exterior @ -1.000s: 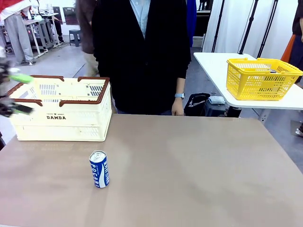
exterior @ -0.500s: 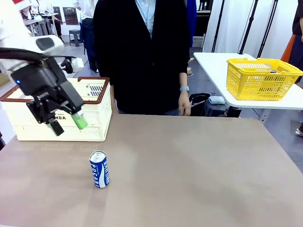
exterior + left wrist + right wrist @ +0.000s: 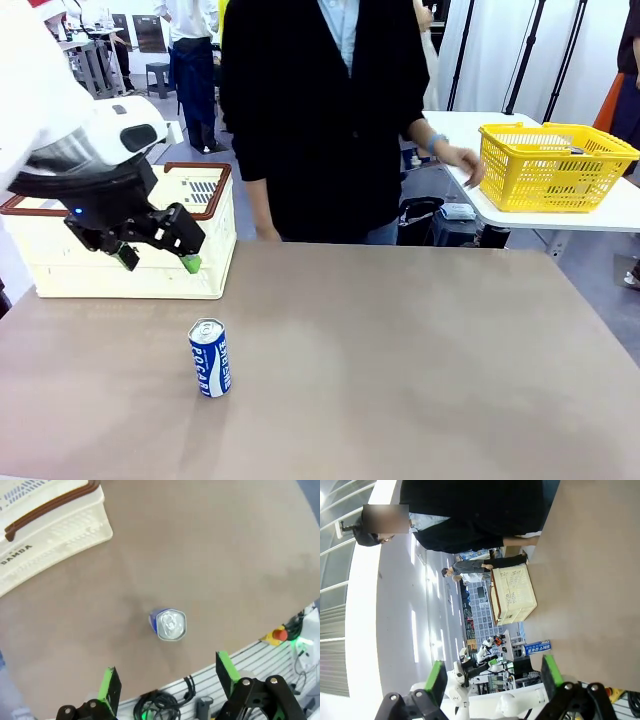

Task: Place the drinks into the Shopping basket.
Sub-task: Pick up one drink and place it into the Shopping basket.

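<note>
Left tool (image 3: pixel 160 262): held open, with the green-padded fingers spread wide and nothing between them; in the left wrist view (image 3: pixel 167 677) the gap between the two fingers is seen to be empty.
Left tool position: carried above the worktop (image 3: pixel 420 350), in front of the Shopping basket's front wall, and behind and slightly left of the can in the front view.
Right tool (image 3: pixel 492 676): shown open in its own wrist view, the fingers set well apart and nothing gripped.
Blue and silver can (image 3: pixel 209 357): stood upright on the worktop, apart from both tools; from the left wrist camera (image 3: pixel 169 624) its silver top is seen from above, ahead of the fingers and roughly between their lines.
Shopping basket (image 3: pixel 80 270): cream-white with a brown rim and black "DAMDA" lettering, set at the worktop's far left; its corner is seen in the left wrist view (image 3: pixel 45 540), well apart from the can, and it is seen far off in the right wrist view (image 3: pixel 512 597).
Basket contents: cannot be told from these views.
Person (image 3: pixel 320 120): stood at the far edge of the worktop, in a dark top.
Person's hand (image 3: pixel 465 165): stretched out just beside the yellow mesh basket (image 3: pixel 555 165), which is set on a white side table (image 3: pixel 450 140); contact cannot be told.
</note>
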{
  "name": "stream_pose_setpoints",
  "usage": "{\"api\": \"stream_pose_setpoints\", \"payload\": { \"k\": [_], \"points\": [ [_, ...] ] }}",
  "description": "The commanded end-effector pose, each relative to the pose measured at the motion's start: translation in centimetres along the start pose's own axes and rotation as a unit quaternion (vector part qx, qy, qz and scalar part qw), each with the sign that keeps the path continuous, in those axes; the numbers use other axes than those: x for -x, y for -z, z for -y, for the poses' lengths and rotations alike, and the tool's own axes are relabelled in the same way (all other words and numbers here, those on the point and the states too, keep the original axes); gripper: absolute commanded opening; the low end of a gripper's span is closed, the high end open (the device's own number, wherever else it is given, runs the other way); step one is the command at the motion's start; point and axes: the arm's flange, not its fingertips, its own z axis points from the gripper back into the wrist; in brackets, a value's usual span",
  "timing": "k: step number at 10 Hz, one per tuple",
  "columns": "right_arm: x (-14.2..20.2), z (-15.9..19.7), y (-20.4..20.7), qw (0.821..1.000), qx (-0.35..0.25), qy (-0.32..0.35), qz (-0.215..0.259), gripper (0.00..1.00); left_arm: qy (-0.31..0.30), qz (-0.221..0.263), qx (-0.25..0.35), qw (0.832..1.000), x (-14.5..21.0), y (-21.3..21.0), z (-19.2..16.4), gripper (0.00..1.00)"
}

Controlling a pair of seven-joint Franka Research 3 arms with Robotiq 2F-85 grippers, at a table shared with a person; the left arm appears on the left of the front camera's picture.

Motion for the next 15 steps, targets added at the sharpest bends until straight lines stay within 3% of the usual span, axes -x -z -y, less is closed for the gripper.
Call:
{"api": "stream_pose_setpoints", "payload": {
  "k": [1,6,8,10,15],
  "points": [
    [0.1,-0.3,-0.2,1.0,-0.007,-0.003,-0.001,1.0,0.024,-0.029,0.02,0.999,0.1,-0.5,-0.6,1.0],
    [0.1,-0.3,-0.2,1.0,-0.007,-0.003,-0.001,1.0,0.032,-0.026,0.026,0.999,0.1,-0.1,-0.6,1.0],
    [0.1,-0.3,-0.2,1.0,-0.007,-0.003,-0.001,1.0,-0.008,-0.04,-0.001,0.999,1.0,2.9,1.7,1.0],
    [0.1,-0.3,-0.2,1.0,-0.007,-0.003,-0.001,1.0,-0.046,-0.081,-0.037,0.995,0.7,7.4,1.5,1.0],
    [0.1,-0.3,-0.2,1.0,-0.007,-0.003,-0.001,1.0,-0.04,-0.134,-0.027,0.99,1.8,14.7,1.9,1.0]
  ]
}}
